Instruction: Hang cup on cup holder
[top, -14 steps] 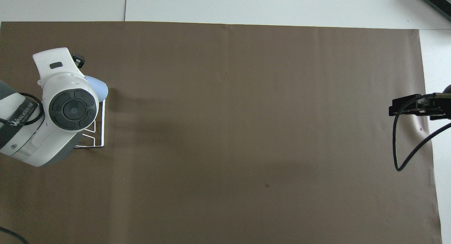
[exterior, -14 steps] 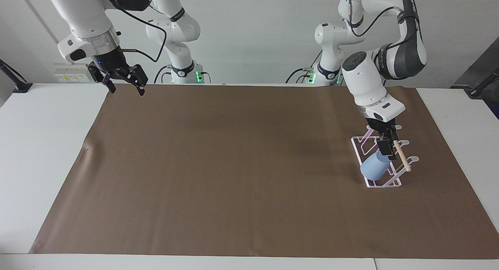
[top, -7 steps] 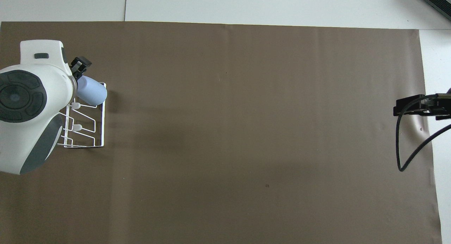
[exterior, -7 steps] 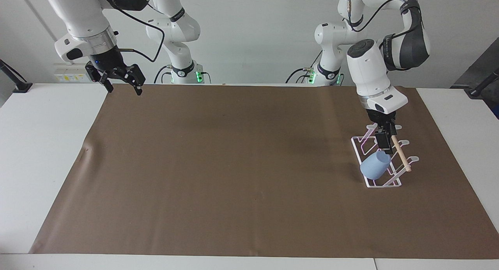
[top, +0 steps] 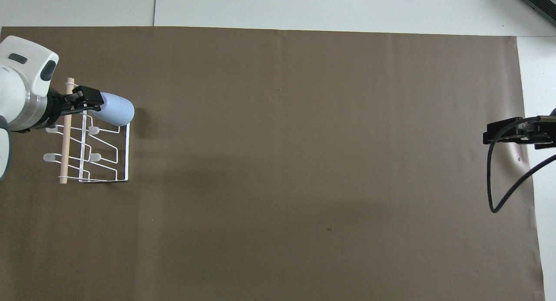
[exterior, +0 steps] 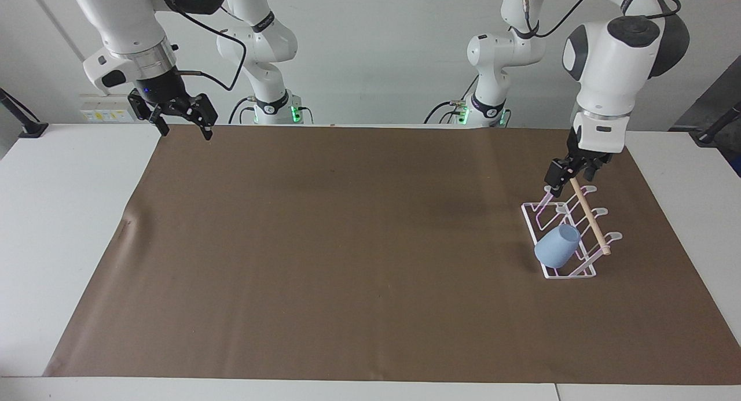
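The light-blue cup sits tilted on the prong of the white wire cup holder lowest in the facing view, at that frame's right, base pointing away from the table's middle. The left gripper hangs over the rack's upper end, just beside the wooden dowel, jaws spread and holding nothing. The right gripper waits at the upper left of that view, above the corner of the brown mat covering the surface, jaws open and empty. The risk I see is the left gripper, so near the dowel, catching it on leaving and jolting the light rack, which could shake the slanted cup off its prong.
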Controlling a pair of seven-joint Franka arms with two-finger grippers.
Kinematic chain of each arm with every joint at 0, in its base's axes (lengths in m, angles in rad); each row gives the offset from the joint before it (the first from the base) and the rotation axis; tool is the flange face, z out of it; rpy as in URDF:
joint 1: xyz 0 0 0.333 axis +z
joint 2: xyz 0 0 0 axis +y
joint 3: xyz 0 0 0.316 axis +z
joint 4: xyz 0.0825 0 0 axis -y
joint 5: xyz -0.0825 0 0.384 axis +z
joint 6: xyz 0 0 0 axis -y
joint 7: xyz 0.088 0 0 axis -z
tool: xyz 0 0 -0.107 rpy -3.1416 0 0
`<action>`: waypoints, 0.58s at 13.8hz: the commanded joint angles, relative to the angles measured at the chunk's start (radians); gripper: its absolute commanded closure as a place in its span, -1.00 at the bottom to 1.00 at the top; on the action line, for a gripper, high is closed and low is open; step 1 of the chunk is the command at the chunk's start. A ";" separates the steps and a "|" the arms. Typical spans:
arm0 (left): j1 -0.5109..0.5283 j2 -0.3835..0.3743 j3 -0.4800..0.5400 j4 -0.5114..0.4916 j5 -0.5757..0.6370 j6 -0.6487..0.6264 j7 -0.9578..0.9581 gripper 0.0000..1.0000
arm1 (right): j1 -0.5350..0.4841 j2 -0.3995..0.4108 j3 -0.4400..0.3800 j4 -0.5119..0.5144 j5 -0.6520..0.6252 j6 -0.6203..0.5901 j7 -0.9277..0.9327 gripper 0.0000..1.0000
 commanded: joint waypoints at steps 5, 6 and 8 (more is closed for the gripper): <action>-0.062 0.010 0.132 0.173 -0.117 -0.285 0.403 -1.00 | -0.007 -0.012 0.004 -0.009 0.010 -0.001 -0.004 -1.00; -0.070 0.016 0.135 0.196 -0.119 -0.313 0.403 -1.00 | -0.007 -0.012 0.004 -0.009 0.010 0.000 -0.004 -1.00; -0.068 0.028 0.136 0.204 -0.114 -0.329 0.402 -1.00 | -0.007 -0.012 0.004 -0.009 0.010 0.002 -0.002 -1.00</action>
